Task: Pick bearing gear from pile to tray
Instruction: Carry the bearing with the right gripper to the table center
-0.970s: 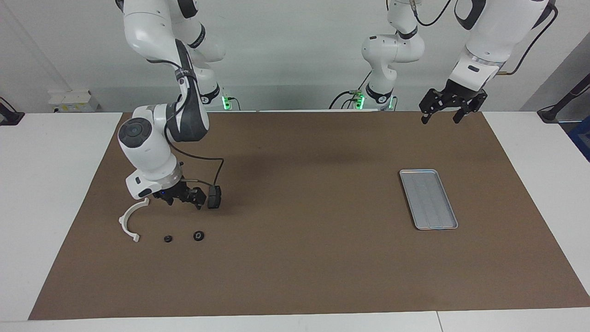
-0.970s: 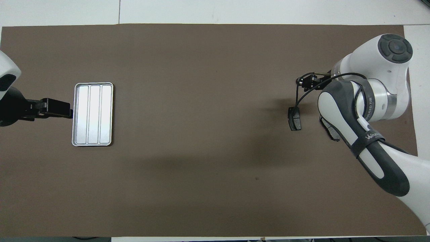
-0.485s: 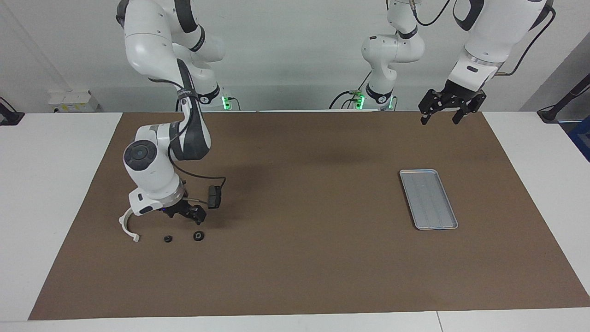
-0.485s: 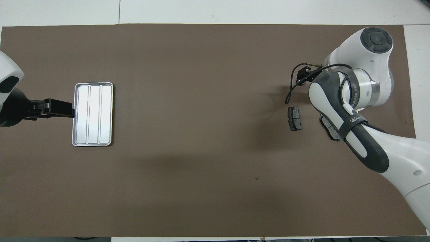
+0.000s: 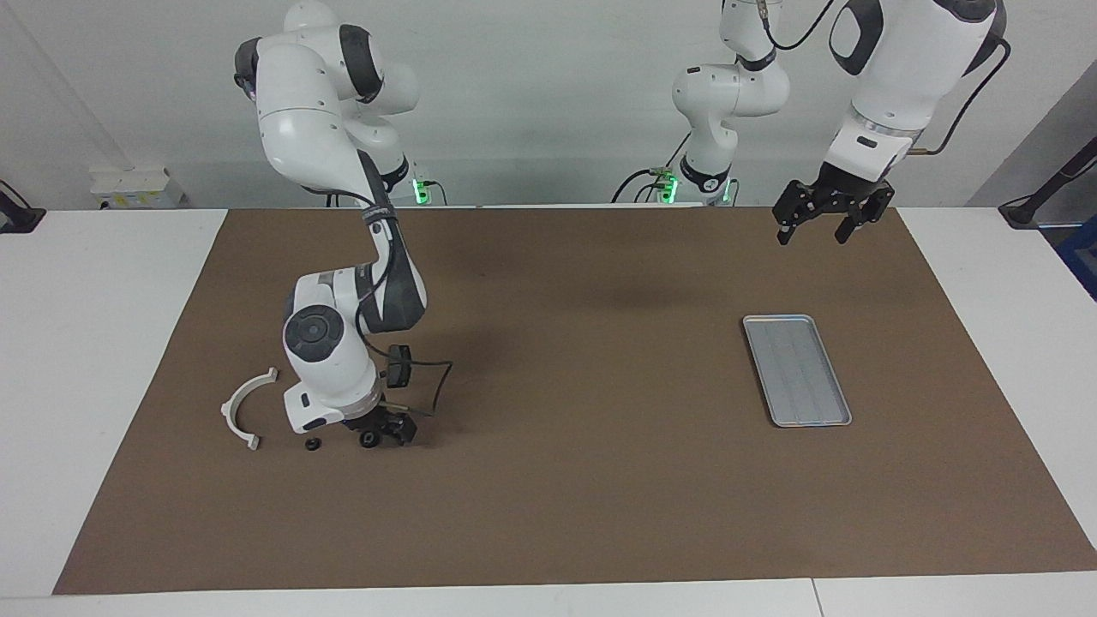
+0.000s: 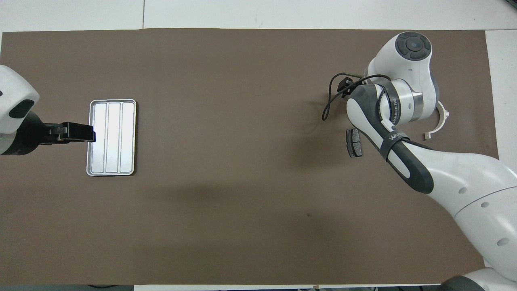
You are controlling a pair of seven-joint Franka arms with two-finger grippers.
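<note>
The pile lies at the right arm's end of the mat: a white semicircular bracket [image 5: 244,407] [image 6: 441,119], a dark brake-pad plate [image 5: 398,367] [image 6: 354,142], a small black ring [image 5: 313,444] and a larger black ring, the bearing gear [image 5: 369,440]. My right gripper [image 5: 383,432] is down at the mat, open, right at the bearing gear; whether it touches I cannot tell. From overhead the right arm hides both rings. The silver tray [image 5: 797,368] [image 6: 111,137] holds nothing. My left gripper [image 5: 810,233] [image 6: 87,135] hangs open high above the mat beside the tray.
A black cable loop [image 5: 433,386] [image 6: 329,105] hangs off the right wrist beside the brake-pad plate. The brown mat [image 5: 583,480] covers the table, with white table surface [image 5: 94,343] at each end.
The right arm swung away from the robots, past the brake-pad plate, and lowered its gripper onto the bearing gear. The bracket came into view overhead. The left gripper drifted slightly toward the tray.
</note>
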